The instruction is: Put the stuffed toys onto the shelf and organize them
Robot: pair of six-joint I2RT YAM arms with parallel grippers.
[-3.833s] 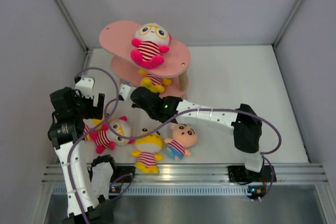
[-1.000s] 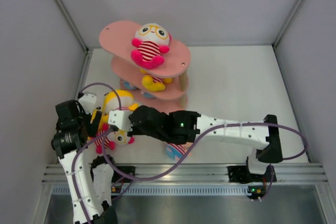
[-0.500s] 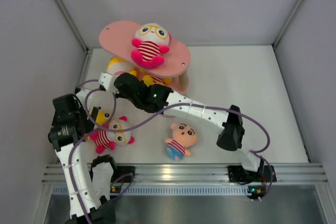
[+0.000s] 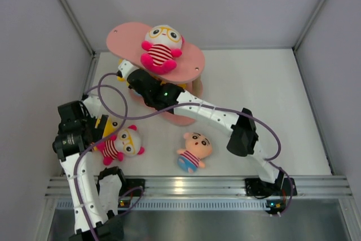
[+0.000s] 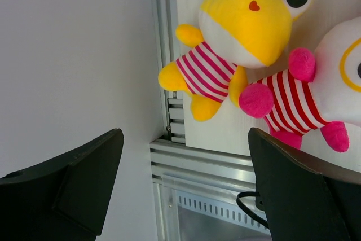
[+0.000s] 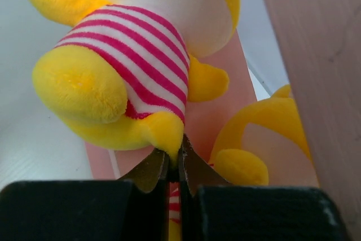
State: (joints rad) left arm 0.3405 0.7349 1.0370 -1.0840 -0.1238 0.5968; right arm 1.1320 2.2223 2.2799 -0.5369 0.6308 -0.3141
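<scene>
Pinching a yellow toy by its foot, the right gripper had swung from the table to the shelf's middle tier, release seemingly next; the left gripper stayed spread.

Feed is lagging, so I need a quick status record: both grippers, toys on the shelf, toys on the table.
Left gripper: open, empty, above table toys
Right gripper: shut on held yellow toy by its foot, under the shelf top board
Beside it: shelved yellow toy
Top tier: glasses toy
Table: yellow table toy, pink-limbed table toy, peach-faced toy
</scene>
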